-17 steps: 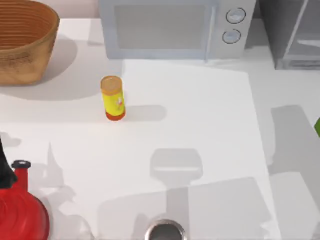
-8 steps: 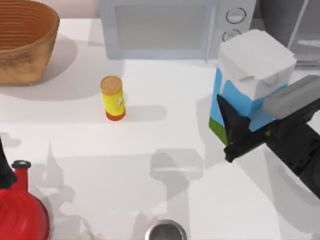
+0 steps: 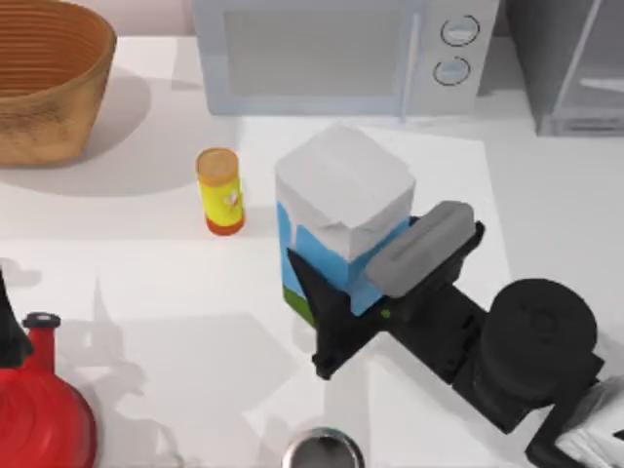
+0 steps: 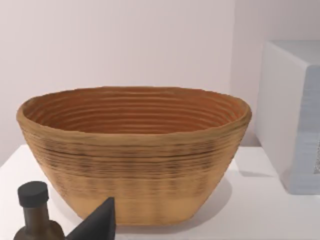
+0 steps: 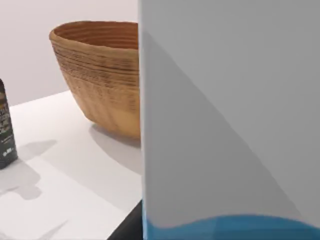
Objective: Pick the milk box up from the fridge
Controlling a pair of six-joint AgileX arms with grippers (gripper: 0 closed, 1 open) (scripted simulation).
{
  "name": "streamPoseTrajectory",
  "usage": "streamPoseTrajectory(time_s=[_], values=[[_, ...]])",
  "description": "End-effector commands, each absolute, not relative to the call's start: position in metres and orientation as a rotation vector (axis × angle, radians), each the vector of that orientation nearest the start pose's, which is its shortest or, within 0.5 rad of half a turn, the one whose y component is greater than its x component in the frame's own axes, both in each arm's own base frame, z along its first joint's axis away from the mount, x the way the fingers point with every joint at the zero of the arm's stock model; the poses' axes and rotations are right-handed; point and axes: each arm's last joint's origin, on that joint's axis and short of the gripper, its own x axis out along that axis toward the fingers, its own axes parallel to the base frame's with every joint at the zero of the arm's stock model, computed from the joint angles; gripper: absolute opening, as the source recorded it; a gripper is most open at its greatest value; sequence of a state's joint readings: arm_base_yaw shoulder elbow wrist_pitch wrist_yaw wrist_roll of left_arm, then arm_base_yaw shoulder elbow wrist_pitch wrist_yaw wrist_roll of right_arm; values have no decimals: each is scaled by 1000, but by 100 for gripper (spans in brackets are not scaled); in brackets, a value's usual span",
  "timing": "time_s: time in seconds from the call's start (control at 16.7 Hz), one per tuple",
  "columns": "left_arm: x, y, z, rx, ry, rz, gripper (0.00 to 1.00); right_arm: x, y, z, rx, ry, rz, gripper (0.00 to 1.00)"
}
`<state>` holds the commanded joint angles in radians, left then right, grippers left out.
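Top view shows the white bench [image 3: 127, 283] running across the whole scene. At its back edge stands the light grey microwave with two round knobs [image 3: 341, 54], and in the back right corner is the dark grey cabinet of the fridge with its pale silver-framed door [image 3: 570, 63]. In the back left corner sits the wide woven brown basket [image 3: 49, 78], which also appears in the left wrist view [image 4: 132, 150] and in the right wrist view [image 5: 97, 75]. My black right arm reaches in from the lower right, and the right gripper [image 3: 366, 278] has its fingers clamped on the rectangular milk box with white top, light blue body and green base [image 3: 341, 219]. That carton is held over the middle of the bench, well apart from the fridge, just in front of the microwave and near the yellow canister; it looms close in the right wrist view [image 5: 230, 120]. A red ribbed kettle [image 3: 39, 409] sits at the front left corner. Between basket and carton stands the small yellow cylindrical canister with orange lid [image 3: 220, 190]. One dark fingertip of the left gripper [image 4: 95, 225] shows beside a small dark bottle [image 4: 35, 212]; whether its fingers are apart or together I cannot tell.
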<state>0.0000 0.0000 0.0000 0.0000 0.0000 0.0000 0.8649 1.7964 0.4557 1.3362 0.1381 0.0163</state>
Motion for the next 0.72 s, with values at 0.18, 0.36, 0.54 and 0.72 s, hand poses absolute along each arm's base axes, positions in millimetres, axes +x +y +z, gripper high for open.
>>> streamPoseTrajectory(time_s=[0.18,0.36,0.54,0.72], values=[[106,-1,160,0,0,0,100,193,231,126,0,-1,763,0],[106,-1,160,0,0,0,100,193,231,126,0,-1,763,0],[106,-1,160,0,0,0,100,195,231,123,-5,7,757,0],[106,-1,160,0,0,0,100,206,241,112,-14,17,754,0]])
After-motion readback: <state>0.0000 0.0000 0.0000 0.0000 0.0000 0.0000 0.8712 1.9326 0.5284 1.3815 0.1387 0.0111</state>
